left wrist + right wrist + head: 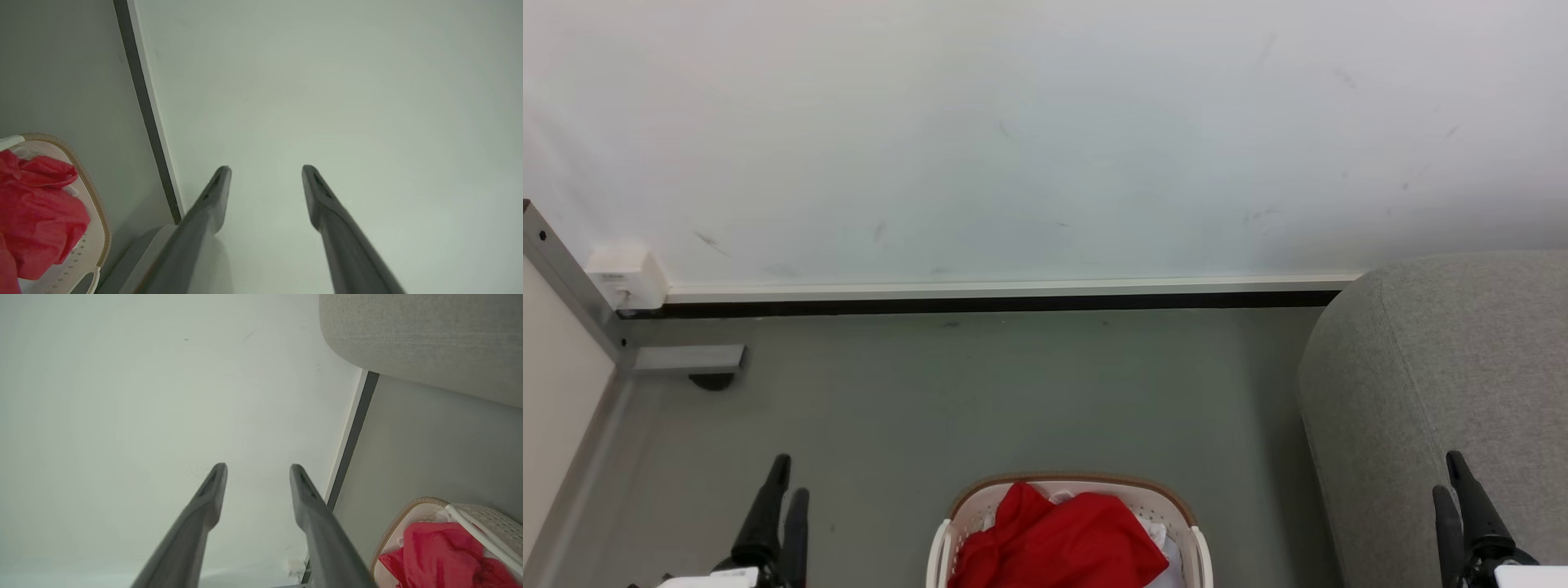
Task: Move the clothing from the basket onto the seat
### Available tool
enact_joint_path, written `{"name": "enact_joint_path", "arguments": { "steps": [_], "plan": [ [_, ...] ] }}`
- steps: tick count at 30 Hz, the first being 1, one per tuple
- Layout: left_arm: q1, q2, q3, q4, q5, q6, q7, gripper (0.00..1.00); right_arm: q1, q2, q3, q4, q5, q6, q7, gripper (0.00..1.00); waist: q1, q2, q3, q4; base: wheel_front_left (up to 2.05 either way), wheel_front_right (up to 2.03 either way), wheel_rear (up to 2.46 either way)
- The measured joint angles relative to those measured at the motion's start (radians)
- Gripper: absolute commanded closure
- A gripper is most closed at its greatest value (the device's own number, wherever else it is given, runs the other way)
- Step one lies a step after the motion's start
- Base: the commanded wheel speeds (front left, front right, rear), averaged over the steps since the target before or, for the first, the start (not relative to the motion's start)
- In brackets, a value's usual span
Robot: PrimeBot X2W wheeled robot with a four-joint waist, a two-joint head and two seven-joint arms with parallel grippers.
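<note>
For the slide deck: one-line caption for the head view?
Red clothing heaped in the basket, grey seat to the right, left pincer and right pincer open and empty on either side.

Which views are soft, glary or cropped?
Head view: even light, sharp, no glare, basket cut by the bottom edge. Left wrist view: left fingers blur toward the bottom edge. Right wrist view: right fingers likewise, clothing soft in the corner.
</note>
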Motion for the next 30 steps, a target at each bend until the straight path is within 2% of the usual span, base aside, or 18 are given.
{"name": "enact_joint_path", "arguments": {
  "steps": [6,12,30],
  "plan": [
    [0.003,0.0,-0.032,0.001,0.01,0.009,-0.034,0.0,0.004,0.001,0.019,0.007,-0.028,0.0,-0.034,0.0,0.0,0.0,0.0,-0.001,0.0,0.0,0.0],
    [0.003,0.0,-0.052,-0.001,0.065,0.02,-0.068,0.0,0.003,0.001,0.034,0.006,-0.13,0.0,-0.068,0.0,0.0,0.0,0.0,-0.003,0.0,0.0,0.0],
    [0.002,0.002,-0.108,-0.021,0.416,0.068,-0.149,0.0,0.003,-0.001,0.091,-0.042,-0.534,0.0,-0.152,0.0,0.0,0.0,0.0,-0.008,0.0,0.0,0.0]
  ]
}}
